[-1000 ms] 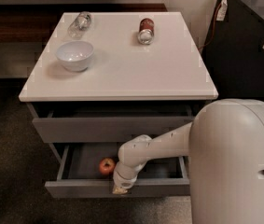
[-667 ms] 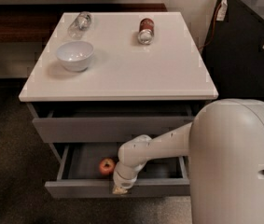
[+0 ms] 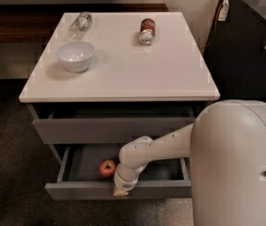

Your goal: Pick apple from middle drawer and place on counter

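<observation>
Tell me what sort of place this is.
Probably an office or lab test area: a white counter on grey drawers holds a bowl, bottle and soda can. The gripper hangs at the front of the open middle drawer, beside the apple.

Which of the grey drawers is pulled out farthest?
The middle drawer, holding the apple; the top drawer above it is partly open. The claw is at the open drawer's front edge, near the apple.
</observation>
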`<state>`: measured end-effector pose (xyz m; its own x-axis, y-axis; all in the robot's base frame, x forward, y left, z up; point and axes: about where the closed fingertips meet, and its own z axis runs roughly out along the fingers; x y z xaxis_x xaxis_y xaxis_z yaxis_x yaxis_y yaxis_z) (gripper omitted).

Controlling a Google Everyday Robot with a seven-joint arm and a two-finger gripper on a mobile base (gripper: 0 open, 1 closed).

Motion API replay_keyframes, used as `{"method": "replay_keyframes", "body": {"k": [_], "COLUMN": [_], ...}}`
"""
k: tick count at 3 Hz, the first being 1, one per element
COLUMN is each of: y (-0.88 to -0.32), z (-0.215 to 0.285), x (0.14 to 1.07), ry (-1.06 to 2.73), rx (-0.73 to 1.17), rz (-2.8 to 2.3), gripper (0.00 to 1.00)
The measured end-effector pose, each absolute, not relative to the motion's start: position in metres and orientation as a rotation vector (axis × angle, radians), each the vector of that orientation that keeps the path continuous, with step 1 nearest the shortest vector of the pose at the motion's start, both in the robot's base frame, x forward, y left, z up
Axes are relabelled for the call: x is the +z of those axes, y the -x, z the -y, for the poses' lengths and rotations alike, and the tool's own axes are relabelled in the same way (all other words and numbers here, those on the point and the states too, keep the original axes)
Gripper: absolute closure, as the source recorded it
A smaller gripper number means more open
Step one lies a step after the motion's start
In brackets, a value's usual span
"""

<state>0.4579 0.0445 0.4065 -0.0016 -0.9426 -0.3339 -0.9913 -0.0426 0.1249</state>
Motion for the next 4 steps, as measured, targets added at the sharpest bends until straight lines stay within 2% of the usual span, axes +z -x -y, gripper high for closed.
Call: {"method": "replay_keyframes", "body": {"k": [3, 4], "y": [-0.448, -0.427], "z": [-0.048, -0.089], "x": [0.408, 0.439], "ry": [2.119, 2.193], "rx": [0.48, 0.356], "rz": [-2.055, -1.864], "gripper": [0.06, 0.0]}}
